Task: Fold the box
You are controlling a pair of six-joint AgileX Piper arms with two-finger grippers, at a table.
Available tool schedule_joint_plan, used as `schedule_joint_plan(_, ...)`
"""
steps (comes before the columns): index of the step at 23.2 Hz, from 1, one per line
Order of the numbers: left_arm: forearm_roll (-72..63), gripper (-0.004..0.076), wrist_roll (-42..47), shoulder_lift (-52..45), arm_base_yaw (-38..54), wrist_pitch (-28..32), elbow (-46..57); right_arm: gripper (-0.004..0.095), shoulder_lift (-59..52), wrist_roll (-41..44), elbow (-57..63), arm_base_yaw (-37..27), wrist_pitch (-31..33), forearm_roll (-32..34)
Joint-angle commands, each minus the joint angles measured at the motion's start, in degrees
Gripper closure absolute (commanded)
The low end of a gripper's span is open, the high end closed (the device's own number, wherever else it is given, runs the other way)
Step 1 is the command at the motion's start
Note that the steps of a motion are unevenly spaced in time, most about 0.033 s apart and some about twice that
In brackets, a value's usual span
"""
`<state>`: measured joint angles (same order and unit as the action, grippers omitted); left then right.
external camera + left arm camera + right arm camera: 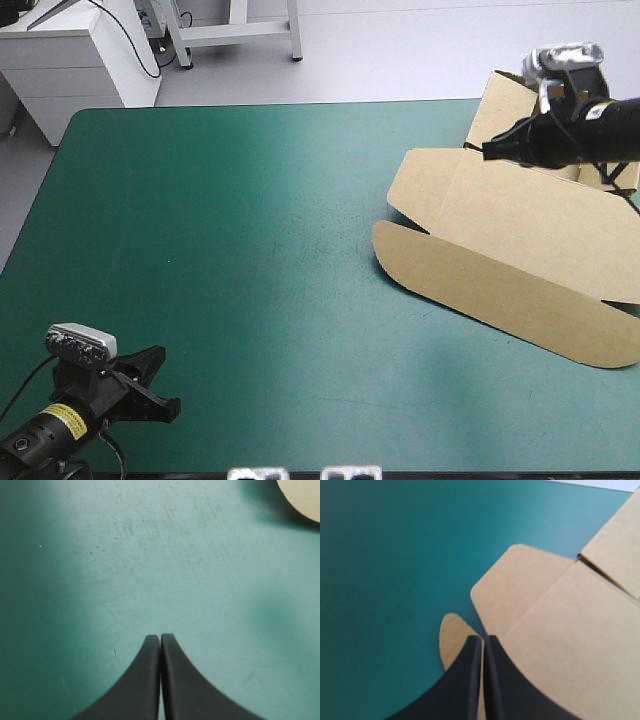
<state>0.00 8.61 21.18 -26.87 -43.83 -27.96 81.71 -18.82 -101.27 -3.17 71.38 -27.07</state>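
Set up with its lid open, the box (520, 240) is brown board (far panel raised).

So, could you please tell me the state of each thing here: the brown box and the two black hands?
Brown cardboard box: set up, with its lid open, at the table's right side; one far flap stands raised.
Left black two-fingered hand: shut, empty, over the bare teal-green table cover.
Right black two-fingered hand: shut, above the box; no board seen between its fingers.
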Motion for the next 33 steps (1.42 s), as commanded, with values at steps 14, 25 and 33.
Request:
schedule_joint_plan(14,-0.52,0.0732,-3.44,-0.86,-0.16,11.0,-1.64,0.0909,-44.62,-3.3,44.98,4.0,-22.94,8.25)
schedule_joint_plan(25,-0.52,0.0732,-4.45,-11.49,-0.16,7.15,2.58,0.0928,-67.49,-3.02,74.63,4.0,-39.57,9.58)
schedule_joint_plan(33,-0.84,0.0732,-4.45,-14.75,-0.16,8.57,4.0,0.0928,-74.22,4.57,77.86,4.0,-39.58,15.51)
